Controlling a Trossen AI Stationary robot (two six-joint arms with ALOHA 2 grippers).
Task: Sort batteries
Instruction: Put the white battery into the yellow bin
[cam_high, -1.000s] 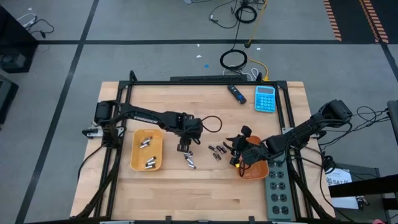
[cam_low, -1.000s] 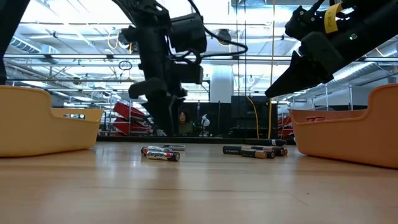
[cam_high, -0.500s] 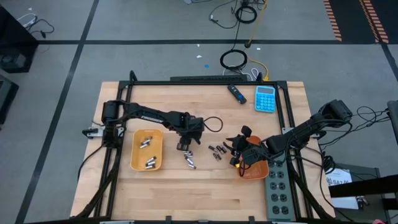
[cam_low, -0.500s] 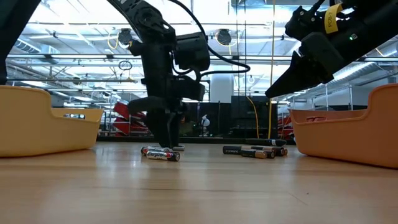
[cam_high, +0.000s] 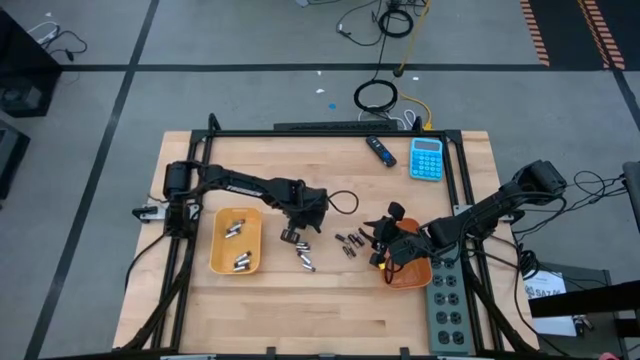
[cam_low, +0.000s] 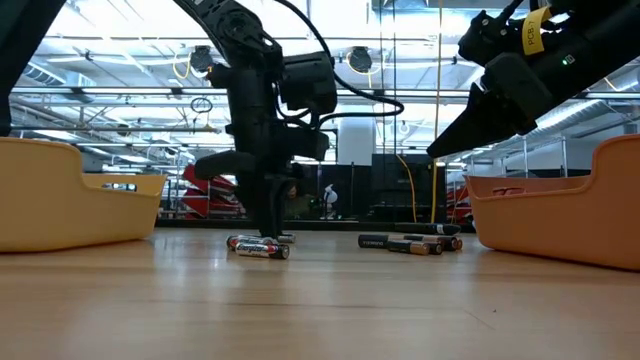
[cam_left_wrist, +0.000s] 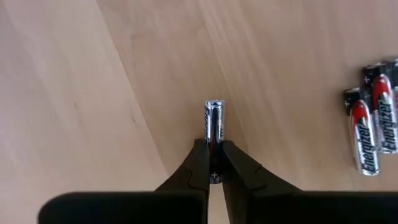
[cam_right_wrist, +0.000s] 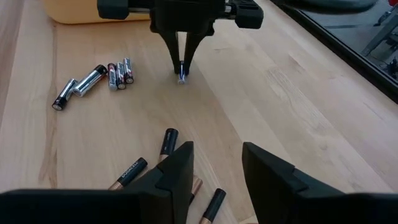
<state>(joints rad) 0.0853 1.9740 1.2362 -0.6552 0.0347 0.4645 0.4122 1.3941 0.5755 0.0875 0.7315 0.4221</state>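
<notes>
Risk noted: my left gripper (cam_left_wrist: 213, 163) pinches the shiny silver cylindrical battery (cam_left_wrist: 214, 122) around its middle, about half of its length projecting beyond my fingertips (cam_left_wrist: 198, 160). A lift could let it pivot or slip back to the pale wooden table (cam_high: 330, 310), near the silver batteries (cam_right_wrist: 93, 77) lying loose. My right gripper (cam_right_wrist: 214, 162) hovers, jaws parted, empty, near the orange tray (cam_high: 412, 277).

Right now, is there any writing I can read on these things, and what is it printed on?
"Energizer": on the red and silver cylindrical batteries lying loose on the wooden table.
Silver battery in the left gripper jaws: print too small to read.
Blue calculator: keys unreadable.
</notes>
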